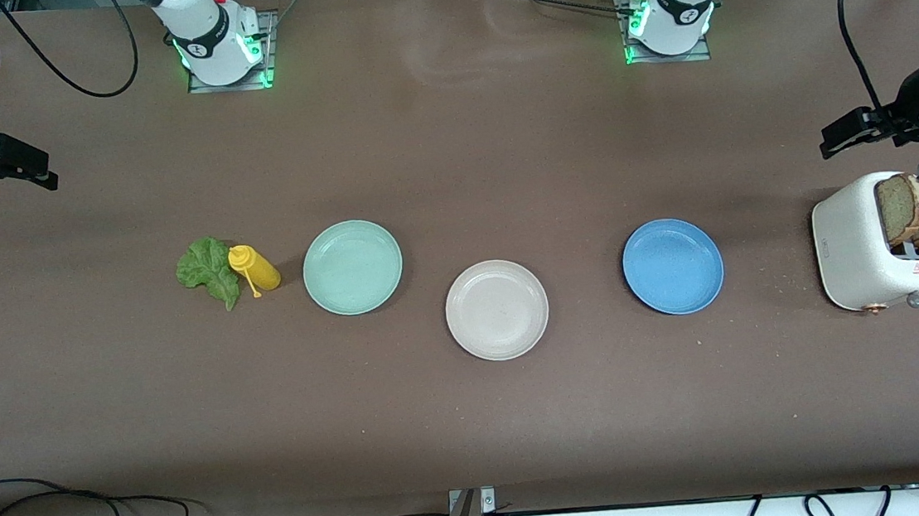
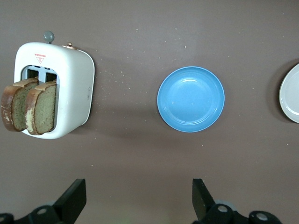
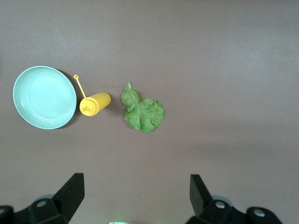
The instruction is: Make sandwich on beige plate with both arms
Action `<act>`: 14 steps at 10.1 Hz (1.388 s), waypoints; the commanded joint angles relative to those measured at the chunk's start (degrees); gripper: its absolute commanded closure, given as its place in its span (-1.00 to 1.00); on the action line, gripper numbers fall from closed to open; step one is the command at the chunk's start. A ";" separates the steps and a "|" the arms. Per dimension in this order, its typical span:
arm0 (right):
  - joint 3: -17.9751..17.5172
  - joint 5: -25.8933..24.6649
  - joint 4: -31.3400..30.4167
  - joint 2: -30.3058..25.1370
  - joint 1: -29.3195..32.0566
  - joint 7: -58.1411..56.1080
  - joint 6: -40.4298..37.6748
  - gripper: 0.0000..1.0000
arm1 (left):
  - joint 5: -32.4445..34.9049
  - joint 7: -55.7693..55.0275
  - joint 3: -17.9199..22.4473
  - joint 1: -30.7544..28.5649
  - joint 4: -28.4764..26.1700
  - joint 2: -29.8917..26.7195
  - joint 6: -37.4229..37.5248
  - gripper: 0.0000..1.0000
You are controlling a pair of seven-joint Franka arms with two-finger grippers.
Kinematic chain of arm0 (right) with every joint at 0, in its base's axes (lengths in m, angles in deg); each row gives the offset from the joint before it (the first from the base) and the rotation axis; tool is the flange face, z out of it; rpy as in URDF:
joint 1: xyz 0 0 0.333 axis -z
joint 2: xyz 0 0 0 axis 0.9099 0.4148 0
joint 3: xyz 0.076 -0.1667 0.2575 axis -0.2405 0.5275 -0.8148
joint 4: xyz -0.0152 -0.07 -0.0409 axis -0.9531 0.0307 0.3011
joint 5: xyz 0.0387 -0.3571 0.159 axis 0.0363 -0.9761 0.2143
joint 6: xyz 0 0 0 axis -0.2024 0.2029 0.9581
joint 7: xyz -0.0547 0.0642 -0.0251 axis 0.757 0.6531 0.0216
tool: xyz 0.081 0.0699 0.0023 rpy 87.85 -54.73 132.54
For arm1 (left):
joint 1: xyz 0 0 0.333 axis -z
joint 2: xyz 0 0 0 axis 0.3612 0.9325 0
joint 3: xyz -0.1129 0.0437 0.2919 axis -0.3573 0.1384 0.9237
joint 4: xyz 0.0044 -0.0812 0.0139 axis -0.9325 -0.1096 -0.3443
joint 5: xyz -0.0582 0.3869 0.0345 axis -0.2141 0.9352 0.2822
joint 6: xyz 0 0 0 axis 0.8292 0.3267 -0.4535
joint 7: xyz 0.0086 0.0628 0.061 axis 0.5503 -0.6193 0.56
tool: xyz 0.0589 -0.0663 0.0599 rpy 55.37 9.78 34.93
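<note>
Here the beige plate (image 1: 497, 309) lies bare on the brown surface (image 1: 474, 423), between the mint-green plate (image 1: 352, 266) and the blue plate (image 1: 673, 266) and a little nearer the front camera than either. The two bread slices (image 1: 914, 208) stand upright in the slots of the white toaster (image 1: 862, 252) at the left arm's end of the surface (crusts dark, crumb brown). The lettuce leaf (image 1: 209, 271) lies flat at the right arm's end, just beside a yellow squeeze bottle (image 1: 256, 268) lying on its side next to the mint-green plate. The left tool (image 2: 139, 200) hangs with fingers wide over bare surface near the toaster, holding nothing. The right tool (image 3: 135, 198) hangs over bare surface near the leaf, fingers wide, also empty.
</note>
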 commanded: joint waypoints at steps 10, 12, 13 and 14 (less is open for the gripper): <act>-0.13 0.03 0.04 -0.57 0.01 0.48 -0.63 -1.00 | -0.65 1.37 0.33 -0.56 2.14 3.05 1.04 -1.00; -0.13 0.03 0.04 -0.57 -0.07 0.48 -0.63 -1.00 | -1.01 1.38 0.42 -0.57 2.14 3.07 1.04 -1.00; -0.13 0.03 0.04 -0.57 0.01 0.48 -0.63 -1.00 | -0.40 1.29 0.42 -0.57 2.14 3.24 1.04 -1.00; -0.13 0.03 -0.05 -0.57 0.01 0.48 -0.63 -1.00 | -0.48 1.29 0.60 -0.65 2.14 3.76 0.95 -1.00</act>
